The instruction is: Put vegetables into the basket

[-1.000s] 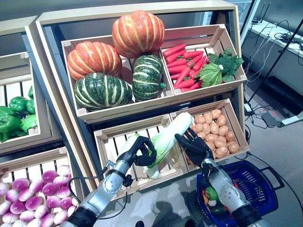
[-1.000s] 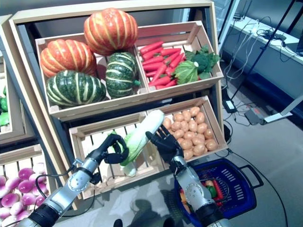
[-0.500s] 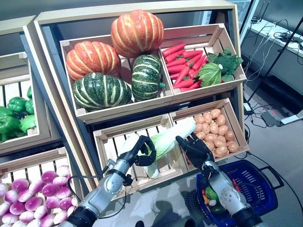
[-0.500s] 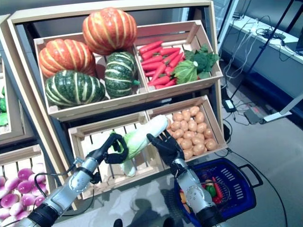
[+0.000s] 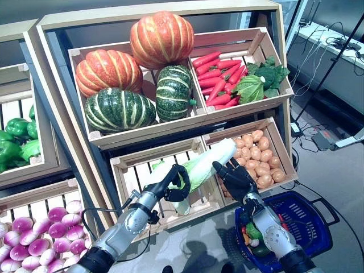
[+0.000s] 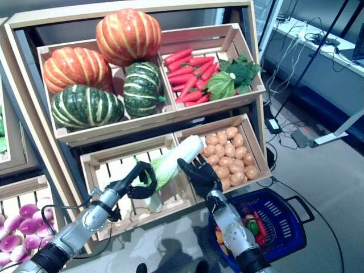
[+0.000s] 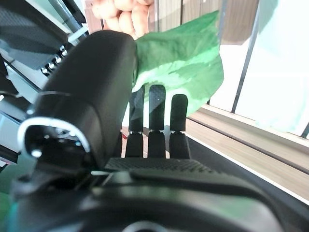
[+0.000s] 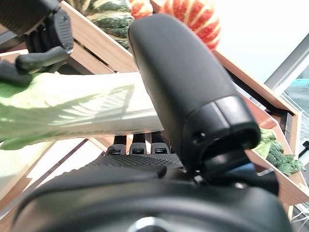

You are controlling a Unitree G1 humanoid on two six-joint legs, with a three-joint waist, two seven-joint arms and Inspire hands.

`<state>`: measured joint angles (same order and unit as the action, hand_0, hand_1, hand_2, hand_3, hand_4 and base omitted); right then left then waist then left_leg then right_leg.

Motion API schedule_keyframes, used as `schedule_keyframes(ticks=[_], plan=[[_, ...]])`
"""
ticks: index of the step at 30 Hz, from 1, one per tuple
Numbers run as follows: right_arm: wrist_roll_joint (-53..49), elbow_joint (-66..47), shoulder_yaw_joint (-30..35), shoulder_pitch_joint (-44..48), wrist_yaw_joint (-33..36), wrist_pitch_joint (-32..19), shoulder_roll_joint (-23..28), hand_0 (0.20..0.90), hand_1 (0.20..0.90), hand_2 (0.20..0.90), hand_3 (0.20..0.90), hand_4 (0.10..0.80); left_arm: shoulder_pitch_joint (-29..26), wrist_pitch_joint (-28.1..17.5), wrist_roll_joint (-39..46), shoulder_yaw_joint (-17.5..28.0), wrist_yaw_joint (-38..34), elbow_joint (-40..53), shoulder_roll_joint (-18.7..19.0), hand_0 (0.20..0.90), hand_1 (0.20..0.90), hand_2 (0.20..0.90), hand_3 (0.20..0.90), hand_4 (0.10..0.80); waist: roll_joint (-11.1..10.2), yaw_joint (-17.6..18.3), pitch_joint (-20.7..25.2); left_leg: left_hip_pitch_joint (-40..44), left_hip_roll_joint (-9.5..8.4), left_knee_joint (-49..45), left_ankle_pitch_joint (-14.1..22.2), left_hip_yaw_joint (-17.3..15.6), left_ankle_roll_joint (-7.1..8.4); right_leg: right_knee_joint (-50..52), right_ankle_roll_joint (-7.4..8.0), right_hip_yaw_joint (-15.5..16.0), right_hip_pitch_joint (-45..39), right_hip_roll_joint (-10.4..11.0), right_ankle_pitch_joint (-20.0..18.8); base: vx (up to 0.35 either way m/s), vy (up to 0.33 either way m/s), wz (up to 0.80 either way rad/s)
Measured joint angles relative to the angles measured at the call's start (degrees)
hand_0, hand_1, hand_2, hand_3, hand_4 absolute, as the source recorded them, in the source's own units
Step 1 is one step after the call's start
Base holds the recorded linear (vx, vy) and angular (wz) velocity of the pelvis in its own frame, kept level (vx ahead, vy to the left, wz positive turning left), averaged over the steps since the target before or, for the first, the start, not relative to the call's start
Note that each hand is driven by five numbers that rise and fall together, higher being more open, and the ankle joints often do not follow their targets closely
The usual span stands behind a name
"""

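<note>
Fingers of the left hand (image 5: 175, 185) curl round the leafy end of a Chinese cabbage (image 5: 202, 167), at frame centre above the slatted crate (image 5: 128, 165). To its right, the right hand (image 5: 234, 177) props the white end with straight fingers. The blue basket (image 5: 310, 224), lower right, already holds a few vegetables; the cabbage has yet to go in. The potato crate (image 5: 278, 149) stands just above the basket.
</note>
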<state>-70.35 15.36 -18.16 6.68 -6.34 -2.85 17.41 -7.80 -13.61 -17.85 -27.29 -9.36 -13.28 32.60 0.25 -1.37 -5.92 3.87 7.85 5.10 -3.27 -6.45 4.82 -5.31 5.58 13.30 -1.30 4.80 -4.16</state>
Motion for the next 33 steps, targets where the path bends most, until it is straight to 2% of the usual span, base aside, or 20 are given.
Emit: schedule_keyframes(ticks=[2, 3, 4, 5, 7, 11, 13, 14, 16, 21, 33], plan=[[-0.1, 0.0, 0.0, 0.0, -0.1, -0.1, 0.0, 0.900, 0.900, 0.900, 0.900, 0.800, 0.0, 0.0, 0.0, -0.3, 0.6, 0.5, 0.3, 0.300, 0.300, 0.300, 0.300, 0.400, 0.0, 0.0, 0.0, -0.1, 0.00, 0.0, 0.0, 0.0, 0.00, 0.0, 0.00, 0.0, 0.1, 0.0, 0.0, 0.000, 0.000, 0.00], [-0.1, 0.0, 0.0, 0.0, -0.2, -0.1, 0.0, 0.813, 0.813, 0.813, 0.813, 0.742, 0.0, -0.3, 0.0, -1.0, 0.9, 1.1, 0.9, 0.300, 0.300, 0.300, 0.300, 0.400, 0.0, 0.0, 0.0, -0.1, 0.00, 0.0, 0.0, 0.0, 0.00, 0.0, 0.00, 0.0, 0.1, 0.0, 0.0, 0.000, 0.000, 0.00], [-0.1, 0.0, 0.0, 0.0, -0.3, -0.1, 0.0, 0.615, 0.615, 0.615, 0.615, 0.610, 0.0, -0.6, 0.0, -1.5, 1.2, 1.6, 1.4, 0.300, 0.300, 0.300, 0.300, 0.400, 0.0, 0.0, 0.0, -0.2, 0.00, 0.0, 0.0, 0.0, 0.00, 0.0, 0.00, 0.0, 0.2, 0.0, 0.0, 0.000, 0.000, 0.00], [-0.1, 0.0, 0.0, 0.0, -0.4, -0.1, 0.0, 0.547, 0.547, 0.547, 0.547, 0.565, 0.0, -1.0, 0.0, -1.7, 1.5, 1.6, 1.7, 0.300, 0.300, 0.300, 0.300, 0.400, 0.0, 0.0, 0.0, -0.2, -0.01, 0.0, 0.0, -0.1, 0.00, 0.0, 0.00, -0.1, 0.2, 0.0, 0.0, 0.000, 0.000, 0.00], [-0.4, 0.0, 0.1, 0.0, -0.4, -0.3, 0.1, 0.540, 0.540, 0.540, 0.540, 0.560, 0.0, -1.1, 0.0, -1.7, 2.1, 1.6, 2.0, 0.300, 0.300, 0.300, 0.300, 0.400, 0.0, 0.0, 0.0, -0.2, -0.01, 0.0, 0.0, -0.1, 0.00, 0.0, 0.00, -0.1, 0.2, 0.0, 0.0, 0.000, 0.000, 0.00], [-0.3, 0.4, 0.8, 0.0, -0.7, -1.5, 0.3, 0.552, 0.552, 0.552, 0.552, 0.568, 0.0, -3.8, 0.6, -1.9, 3.9, 2.9, 2.2, 0.300, 0.300, 0.300, 0.300, 0.400, 0.0, -0.3, 0.0, -0.3, -0.05, 0.0, 0.0, -0.1, 0.00, 0.0, 0.01, -0.1, 0.3, 0.0, 0.0, 0.000, 0.000, 0.00], [-0.4, 0.4, 1.9, 0.0, -2.8, -1.5, 0.7, 0.587, 0.587, 0.587, 0.587, 0.591, -0.5, -4.2, 0.7, -2.1, 4.7, 4.0, 2.2, 0.300, 0.300, 0.300, 0.300, 0.400, 0.1, -0.3, 0.0, -0.3, -0.03, 0.0, 0.0, -0.2, 0.00, 0.0, 0.01, -0.1, 0.3, 0.0, 0.0, 0.000, 0.000, 0.00], [-0.4, 0.4, 2.0, 0.1, -3.3, -1.6, 0.8, 0.714, 0.714, 0.714, 0.714, 0.676, -0.7, -4.2, 0.7, -2.1, 5.0, 4.0, 2.3, 0.300, 0.300, 0.300, 0.300, 0.400, 0.1, -0.3, 0.0, -0.3, 0.00, 0.0, 0.0, -0.2, 0.00, 0.0, 0.00, -0.1, 0.3, 0.0, 0.0, 0.000, 0.000, 0.00], [-0.6, 0.4, 2.2, 0.1, -4.2, -1.5, 1.5, 0.900, 0.900, 0.900, 0.900, 0.800, -1.6, -4.2, 0.7, -2.2, 5.8, 4.0, 2.4, 0.300, 0.300, 0.300, 0.300, 0.400, 0.1, -0.2, 0.0, -0.2, 0.00, 0.0, 0.0, -0.2, 0.00, 0.0, 0.00, -0.2, 0.3, 0.0, 0.0, 0.000, 0.000, 0.00], [-4.4, 0.4, 2.2, 0.4, -11.1, 1.8, 2.4, 0.900, 0.900, 0.900, 0.900, 0.800, -1.8, -4.2, 0.7, -2.3, 8.0, 4.0, 3.1, 0.300, 0.300, 0.300, 0.300, 0.400, 0.1, 0.1, 0.0, -0.2, 0.02, 0.0, 0.0, -0.2, 0.00, 0.0, -0.01, -0.2, 0.3, 0.0, 0.0, 0.000, 0.000, 0.00], [-4.5, 0.4, 2.3, 0.6, -11.3, 3.9, 2.4, 0.900, 0.900, 0.900, 0.900, 0.800, -1.8, -4.2, 0.6, -2.8, 8.7, 4.0, 4.5, 0.300, 0.300, 0.300, 0.300, 0.400, 0.1, -0.2, 0.0, -0.1, 0.00, 0.0, 0.0, -0.2, 0.00, 0.0, -0.02, -0.2, 0.2, 0.0, 0.0, 0.000, 0.000, 0.00]])
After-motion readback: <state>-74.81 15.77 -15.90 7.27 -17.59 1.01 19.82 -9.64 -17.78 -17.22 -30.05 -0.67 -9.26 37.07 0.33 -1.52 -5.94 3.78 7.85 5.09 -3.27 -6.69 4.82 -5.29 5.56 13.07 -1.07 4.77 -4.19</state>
